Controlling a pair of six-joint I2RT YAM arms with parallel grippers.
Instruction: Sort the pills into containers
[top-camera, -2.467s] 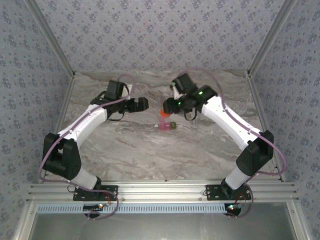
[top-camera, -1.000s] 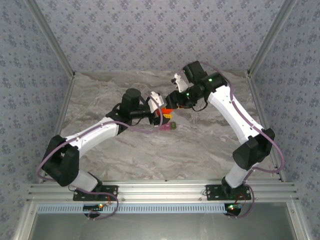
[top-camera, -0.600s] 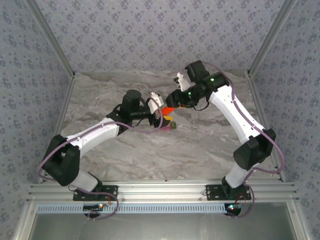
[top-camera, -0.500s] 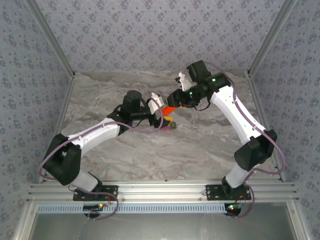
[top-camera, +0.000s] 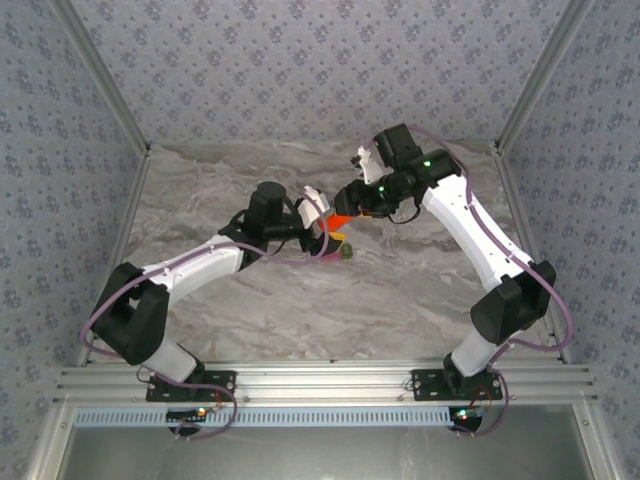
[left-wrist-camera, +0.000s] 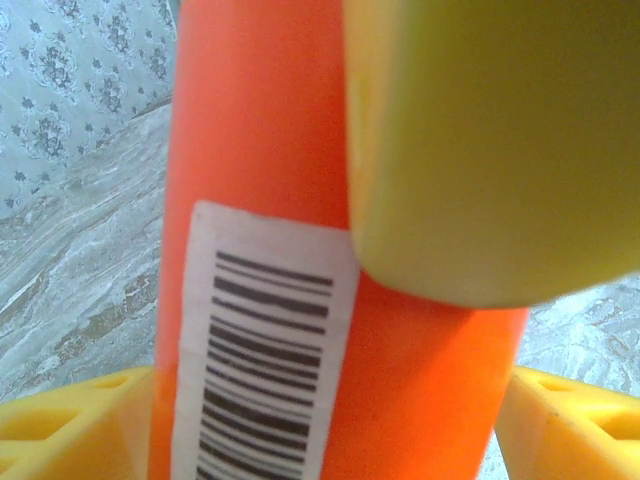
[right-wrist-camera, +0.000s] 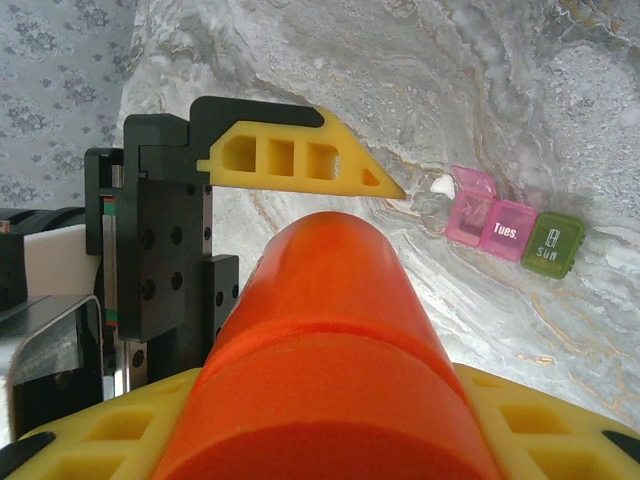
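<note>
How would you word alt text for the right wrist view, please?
An orange bottle looms in the foreground, clamped between the yellow fingers of the right gripper. Just beyond it sits a yellow finger of the left gripper on a black mount. To the right, on the marble table, lies a small pill box, pink compartments joined to a green one.

Marbled table (top-camera: 400, 300) bears the pink-and-green containers (right-wrist-camera: 505, 231).
</note>
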